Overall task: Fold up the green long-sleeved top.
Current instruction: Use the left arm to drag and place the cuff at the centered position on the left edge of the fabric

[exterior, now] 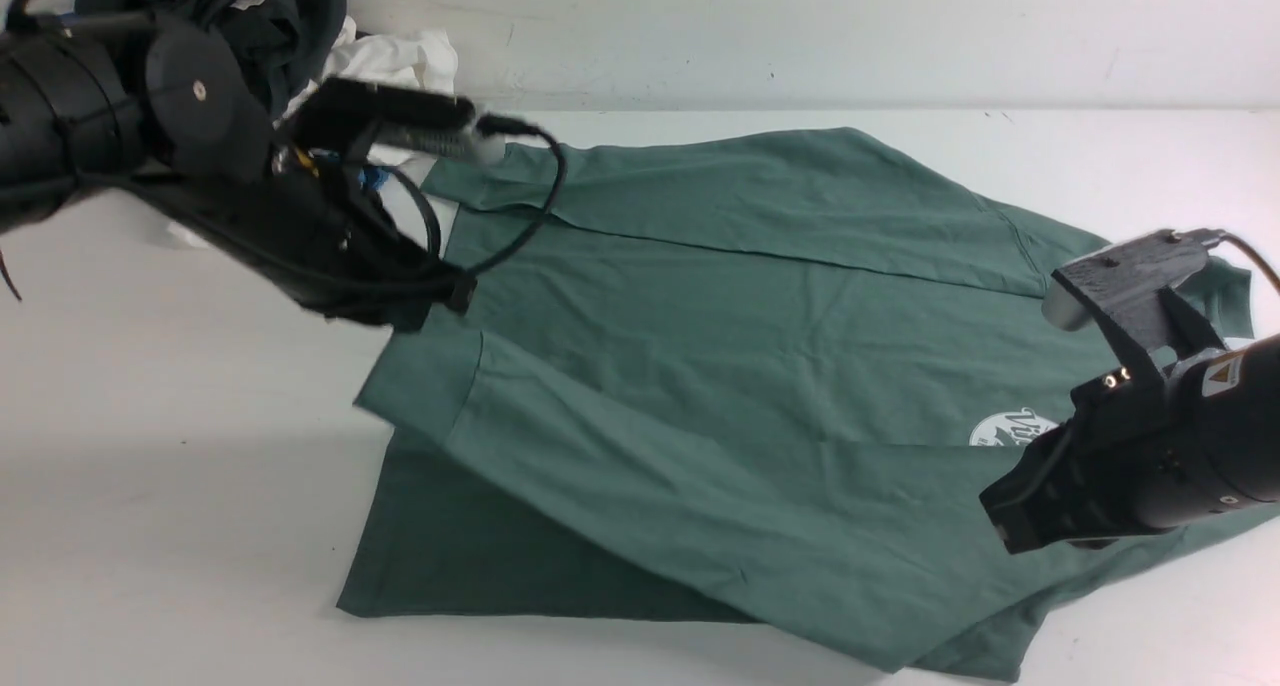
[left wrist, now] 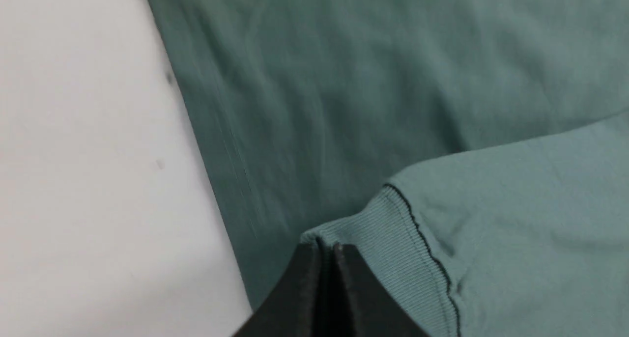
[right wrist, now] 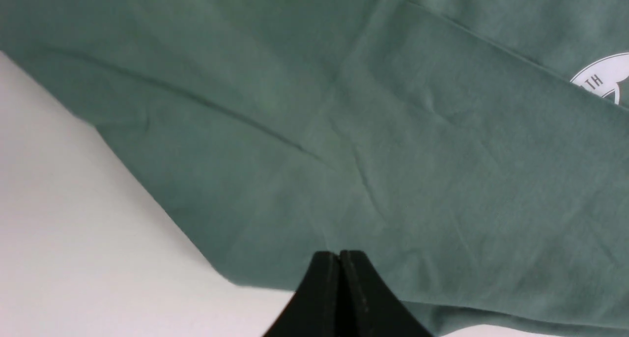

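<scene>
The green long-sleeved top [exterior: 760, 366] lies spread across the white table, one sleeve folded over its body. The white chest logo [exterior: 1005, 428] shows at the right. My left gripper [exterior: 445, 301] is at the top's left end, shut on the ribbed sleeve cuff [exterior: 415, 391]. In the left wrist view the cuff [left wrist: 393, 238] edge is pinched between the closed fingers of the left gripper [left wrist: 328, 248]. My right gripper [exterior: 1005, 521] hovers over the top's right side. In the right wrist view the right gripper [right wrist: 339, 253] is shut with nothing in it, above the green top [right wrist: 344, 130] near its edge.
A dark garment [exterior: 250, 16] and a white garment [exterior: 395, 61] are piled at the back left against the wall, behind my left arm. Bare white table [exterior: 150, 466] lies to the left and front of the top.
</scene>
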{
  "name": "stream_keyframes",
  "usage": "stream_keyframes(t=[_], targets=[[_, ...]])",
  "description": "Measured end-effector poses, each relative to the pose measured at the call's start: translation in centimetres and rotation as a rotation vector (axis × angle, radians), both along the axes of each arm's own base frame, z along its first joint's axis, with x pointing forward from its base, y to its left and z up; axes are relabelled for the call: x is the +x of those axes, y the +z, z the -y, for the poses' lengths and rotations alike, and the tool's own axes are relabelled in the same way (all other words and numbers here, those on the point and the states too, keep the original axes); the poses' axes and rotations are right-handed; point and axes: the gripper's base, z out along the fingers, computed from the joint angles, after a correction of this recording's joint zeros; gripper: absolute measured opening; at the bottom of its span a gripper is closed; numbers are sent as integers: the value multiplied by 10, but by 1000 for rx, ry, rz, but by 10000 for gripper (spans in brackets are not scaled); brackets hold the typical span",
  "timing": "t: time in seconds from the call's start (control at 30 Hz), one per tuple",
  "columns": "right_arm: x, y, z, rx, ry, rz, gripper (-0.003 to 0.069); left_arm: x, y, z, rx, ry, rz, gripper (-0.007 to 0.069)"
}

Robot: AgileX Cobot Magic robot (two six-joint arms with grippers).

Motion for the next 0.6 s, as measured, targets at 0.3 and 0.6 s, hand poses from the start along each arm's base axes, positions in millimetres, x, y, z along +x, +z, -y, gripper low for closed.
stream_keyframes(t=[0.3,0.6], targets=[[1,0,0,-2,0,14,-11,45,26,6,-8,21,243,2],[9,-4,-3,23,-28,27,-11,108,-70,2,52,76,59,127]])
